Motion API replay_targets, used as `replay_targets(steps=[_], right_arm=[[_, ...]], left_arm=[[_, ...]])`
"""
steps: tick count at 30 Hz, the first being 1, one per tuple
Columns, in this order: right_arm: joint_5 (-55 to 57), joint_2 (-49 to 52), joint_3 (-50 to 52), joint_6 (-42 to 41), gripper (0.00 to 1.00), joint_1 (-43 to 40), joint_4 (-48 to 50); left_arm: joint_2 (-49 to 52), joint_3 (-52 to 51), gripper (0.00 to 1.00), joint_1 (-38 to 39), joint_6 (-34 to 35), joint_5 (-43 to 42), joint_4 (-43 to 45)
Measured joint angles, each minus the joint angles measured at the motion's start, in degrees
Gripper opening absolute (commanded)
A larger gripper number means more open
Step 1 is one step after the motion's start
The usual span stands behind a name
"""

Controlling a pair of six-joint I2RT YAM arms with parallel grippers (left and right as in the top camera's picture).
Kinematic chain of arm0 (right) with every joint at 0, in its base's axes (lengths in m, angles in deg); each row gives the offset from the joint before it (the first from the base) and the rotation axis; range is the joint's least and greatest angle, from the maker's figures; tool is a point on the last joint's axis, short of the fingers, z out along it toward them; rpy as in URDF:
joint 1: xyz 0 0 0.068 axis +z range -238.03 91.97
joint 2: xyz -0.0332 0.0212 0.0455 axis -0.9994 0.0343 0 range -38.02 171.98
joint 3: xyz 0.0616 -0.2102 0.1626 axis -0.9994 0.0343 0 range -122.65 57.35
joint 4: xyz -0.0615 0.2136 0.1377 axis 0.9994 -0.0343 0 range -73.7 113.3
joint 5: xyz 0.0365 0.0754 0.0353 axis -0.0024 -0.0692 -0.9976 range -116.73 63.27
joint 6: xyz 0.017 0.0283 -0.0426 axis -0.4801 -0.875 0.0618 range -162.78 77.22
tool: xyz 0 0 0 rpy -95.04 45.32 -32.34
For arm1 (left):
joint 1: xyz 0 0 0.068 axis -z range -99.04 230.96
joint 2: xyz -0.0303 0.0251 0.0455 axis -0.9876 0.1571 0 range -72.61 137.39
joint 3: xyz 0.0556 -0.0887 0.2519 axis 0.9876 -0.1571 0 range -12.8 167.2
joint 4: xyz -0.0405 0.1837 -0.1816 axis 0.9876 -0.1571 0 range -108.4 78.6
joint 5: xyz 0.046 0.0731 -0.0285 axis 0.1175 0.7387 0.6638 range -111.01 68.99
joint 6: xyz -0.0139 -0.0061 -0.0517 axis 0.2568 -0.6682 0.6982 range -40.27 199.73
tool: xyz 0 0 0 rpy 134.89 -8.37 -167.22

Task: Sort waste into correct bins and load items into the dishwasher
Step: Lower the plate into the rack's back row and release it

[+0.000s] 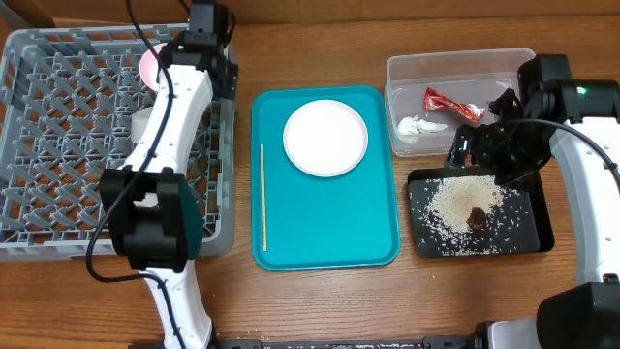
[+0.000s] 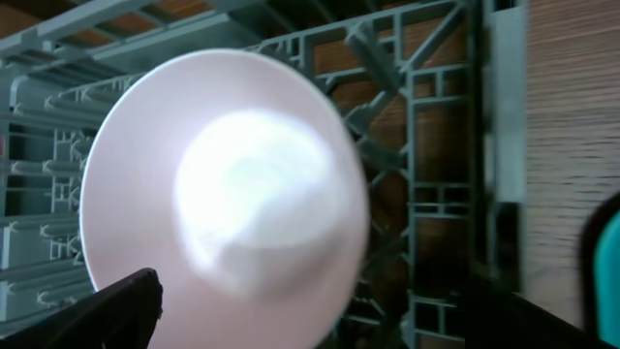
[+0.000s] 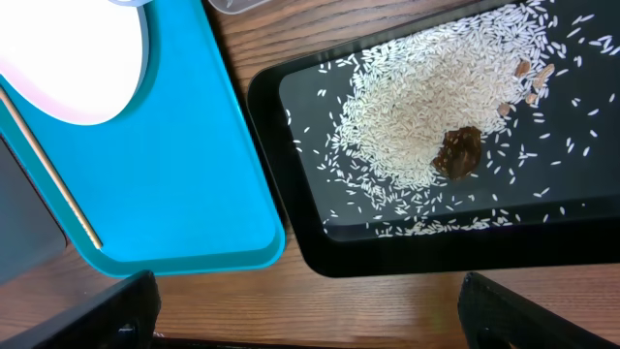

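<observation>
The pinkish-white bowl [image 1: 150, 65] stands tilted in the far part of the grey dish rack [image 1: 58, 145]. It fills the left wrist view [image 2: 223, 194], and my left gripper [image 1: 179, 53] is open close around it. A small white cup [image 1: 141, 123] sits in the rack beside my left arm. The white plate [image 1: 325, 137] lies on the teal tray. The clear tub [image 1: 460, 68] holds the red-and-silver wrapper [image 1: 448, 103] and the tissue [image 1: 418, 126]. The black tray [image 1: 423, 237] holds rice [image 3: 426, 116] and the brown lump [image 3: 459, 153]. My right gripper [image 3: 310, 310] is open and empty. The grey bowl is out of view.
The teal tray [image 1: 329, 233] lies in the middle of the table, with a thin wooden stick [image 1: 263, 194] along its left side. My left arm stretches over the right side of the rack. Bare wood shows in front of the black tray.
</observation>
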Motion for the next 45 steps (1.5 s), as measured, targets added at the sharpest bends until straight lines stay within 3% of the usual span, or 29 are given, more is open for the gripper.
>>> replay_targets(steps=[5, 14, 21, 25, 27, 36, 45], right_arm=[[0.02, 0.00, 0.00, -0.02, 1.00, 0.00, -0.02], [-0.02, 0.00, 0.00, -0.02, 1.00, 0.00, -0.04], [-0.02, 0.00, 0.00, 0.00, 1.00, 0.00, -0.04], [-0.02, 0.00, 0.00, -0.02, 1.00, 0.00, -0.07], [0.00, 0.00, 0.00, -0.02, 1.00, 0.00, -0.11], [-0.02, 0.00, 0.00, 0.00, 1.00, 0.00, -0.15], [0.00, 0.00, 0.00, -0.02, 1.00, 0.00, -0.46]], left_arm=[[1.68, 0.00, 0.66, -1.01, 0.02, 0.85, -0.09], [3.34, -0.11, 0.04, -1.05, 1.55, 1.20, 1.31], [3.28, -0.13, 0.04, -1.05, 2.56, 0.98, 0.85], [2.19, -0.09, 0.04, -1.79, 3.06, -6.19, 0.79], [0.76, 0.11, 0.04, -2.89, 3.10, -13.03, 1.38], [-3.08, 1.16, 0.04, -16.98, 2.89, -64.94, 6.40], [-1.53, 1.20, 0.04, -26.88, 2.78, -95.62, 12.87]])
